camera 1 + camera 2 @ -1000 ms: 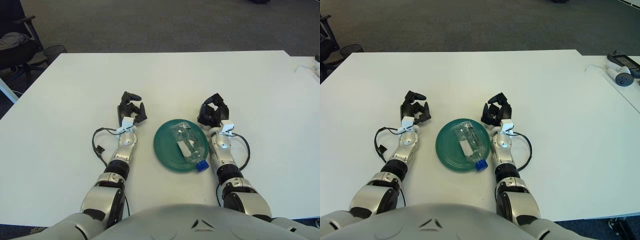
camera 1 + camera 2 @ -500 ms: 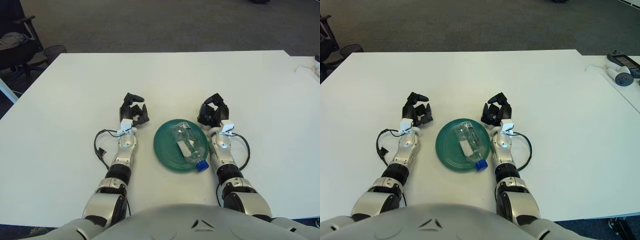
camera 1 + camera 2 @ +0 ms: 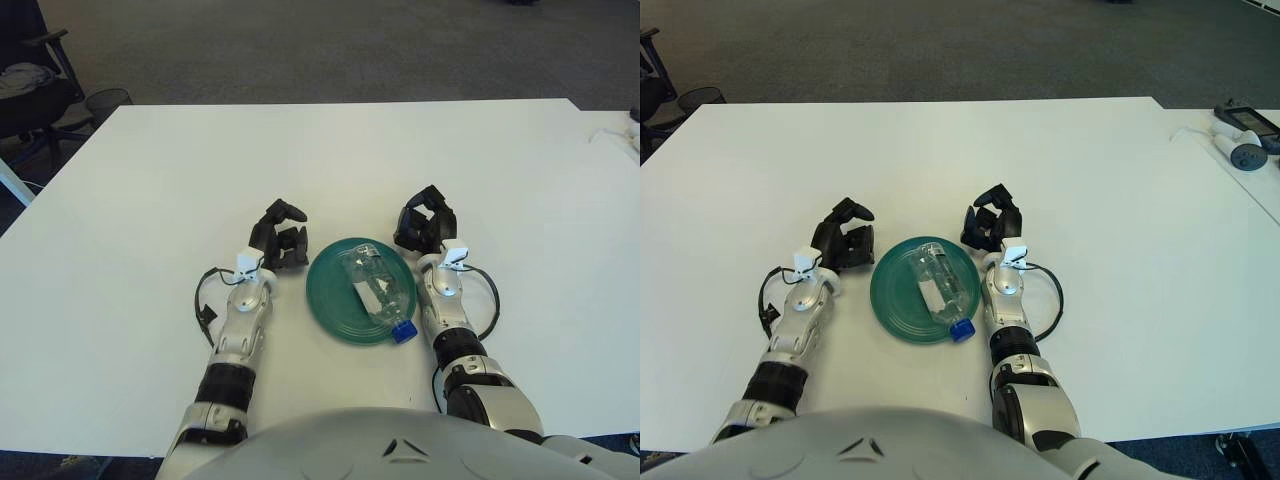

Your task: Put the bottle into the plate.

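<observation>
A clear plastic bottle (image 3: 377,291) with a blue cap lies on its side in the green plate (image 3: 335,300), cap toward me, at the table's near middle. My left hand (image 3: 279,238) is just left of the plate's rim, fingers loosely curled and holding nothing. My right hand (image 3: 426,222) is beside the plate's far right edge, its fingers curled on nothing. Neither hand touches the bottle.
The white table (image 3: 320,160) stretches far ahead and to both sides. A white controller (image 3: 1238,152) lies on a second table at the far right. An office chair (image 3: 30,90) stands off the table's left corner.
My left hand has moved right and toward the plate, its forearm swinging inward. The right hand, the bottle and the plate have stayed put.
</observation>
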Available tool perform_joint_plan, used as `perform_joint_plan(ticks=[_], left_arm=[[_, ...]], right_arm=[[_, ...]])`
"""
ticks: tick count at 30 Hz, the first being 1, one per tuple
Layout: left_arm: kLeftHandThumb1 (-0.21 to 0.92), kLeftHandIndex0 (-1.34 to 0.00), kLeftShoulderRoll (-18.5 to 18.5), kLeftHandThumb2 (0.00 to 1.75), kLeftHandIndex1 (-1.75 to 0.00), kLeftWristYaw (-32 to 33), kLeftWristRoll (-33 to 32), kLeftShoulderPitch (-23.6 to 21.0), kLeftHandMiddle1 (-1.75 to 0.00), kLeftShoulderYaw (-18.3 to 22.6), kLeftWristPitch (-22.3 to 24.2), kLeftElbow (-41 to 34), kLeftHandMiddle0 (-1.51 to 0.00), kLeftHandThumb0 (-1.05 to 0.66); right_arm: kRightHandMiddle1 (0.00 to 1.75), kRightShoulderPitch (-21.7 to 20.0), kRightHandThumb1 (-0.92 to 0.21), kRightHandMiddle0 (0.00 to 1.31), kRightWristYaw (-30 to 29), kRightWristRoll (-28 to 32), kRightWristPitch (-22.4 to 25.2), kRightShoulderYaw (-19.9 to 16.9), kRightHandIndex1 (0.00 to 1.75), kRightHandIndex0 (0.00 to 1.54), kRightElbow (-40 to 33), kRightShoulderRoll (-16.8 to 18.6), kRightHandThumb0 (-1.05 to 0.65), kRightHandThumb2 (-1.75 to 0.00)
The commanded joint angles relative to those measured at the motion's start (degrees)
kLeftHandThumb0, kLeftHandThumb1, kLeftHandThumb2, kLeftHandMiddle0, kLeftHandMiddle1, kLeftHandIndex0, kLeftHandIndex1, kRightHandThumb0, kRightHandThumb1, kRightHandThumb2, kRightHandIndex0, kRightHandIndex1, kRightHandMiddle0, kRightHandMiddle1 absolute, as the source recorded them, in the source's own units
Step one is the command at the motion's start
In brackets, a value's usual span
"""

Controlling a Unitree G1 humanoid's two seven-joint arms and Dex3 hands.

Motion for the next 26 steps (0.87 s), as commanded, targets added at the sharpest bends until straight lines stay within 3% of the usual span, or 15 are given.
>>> perform_joint_plan(ticks=[1, 8, 26], left_arm=[[0.29, -0.63, 1.05, 1.35, -1.75, 0.97, 1.96, 4.82, -1.75, -1.05, 11.9, -7.7, -1.18, -0.48], [0.29, -0.63, 1.07, 1.35, -1.75, 1.65, 3.78, 6.68, -1.75, -1.34, 16.66, -12.08, -1.18, -0.47], [0.29, -0.62, -0.45, 1.34, -1.75, 4.87, 5.93, 7.38, -1.75, -0.43, 14.6, -11.19, -1.18, -0.47]], right_arm=[[1.75, 8.21, -0.29, 0.62, 0.91, 2.58, 1.47, -1.22, 1.75, 1.17, 4.36, 0.88, -0.47, -1.34], [1.75, 8.48, -0.3, 0.61, 1.52, 3.16, 1.8, -1.28, 1.75, 1.18, 3.66, 1.23, -0.47, -1.33], [1.75, 10.08, -0.29, 0.63, -0.87, 1.12, 2.72, 0.07, 1.75, 1.12, 1.11, -0.67, -0.48, -1.34]])
